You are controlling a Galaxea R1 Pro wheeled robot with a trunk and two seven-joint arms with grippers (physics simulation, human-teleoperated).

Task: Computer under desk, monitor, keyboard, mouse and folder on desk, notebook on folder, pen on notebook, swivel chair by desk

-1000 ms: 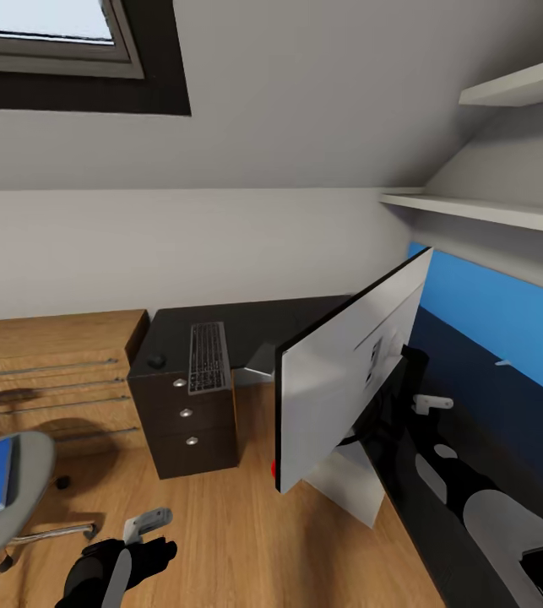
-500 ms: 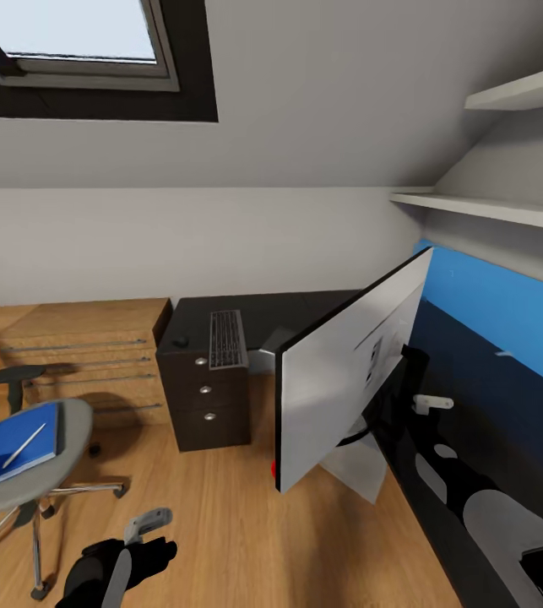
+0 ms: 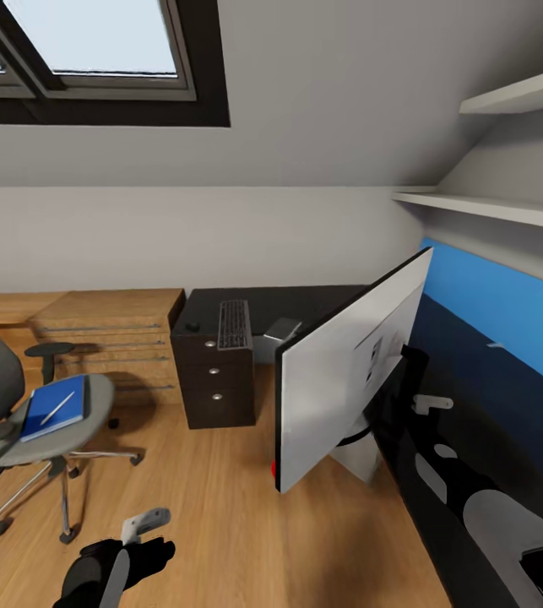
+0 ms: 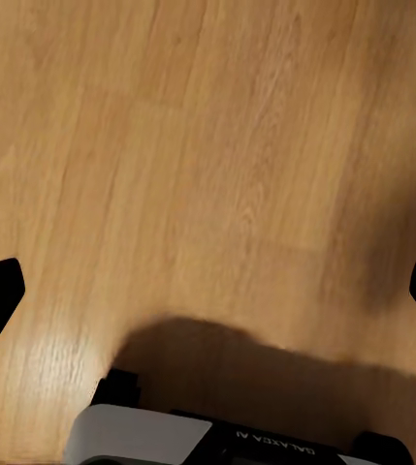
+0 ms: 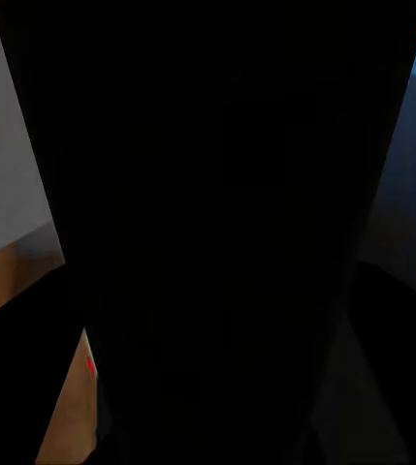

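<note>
My right gripper (image 3: 408,371) is shut on the monitor (image 3: 347,371), a wide thin screen held tilted in the air, its pale face towards me and a red dot at its lower corner. The right wrist view is almost all black. The black desk (image 3: 305,300) stands by the far wall with the keyboard (image 3: 234,324) and mouse (image 3: 192,327) over its drawer unit (image 3: 216,380). A pale grey corner of the computer (image 3: 281,331) shows beside it. At left, the swivel chair (image 3: 1,397) carries the blue folder (image 3: 51,409) with the pen (image 3: 57,408) on it; I cannot make out the notebook. My left gripper (image 3: 144,528) (image 4: 208,291) is open above the floor.
A light wooden drawer chest (image 3: 111,338) stands left of the desk. White shelves (image 3: 491,211) and a blue wall panel (image 3: 507,312) run along the right. A skylight (image 3: 94,42) sits at top left. Wooden floor (image 3: 212,490) lies open between the chair and the desk.
The camera has turned and backed off: the desk looks farther and the chair with the folder has come into full view at left. The monitor and both arms keep their places in the picture.
</note>
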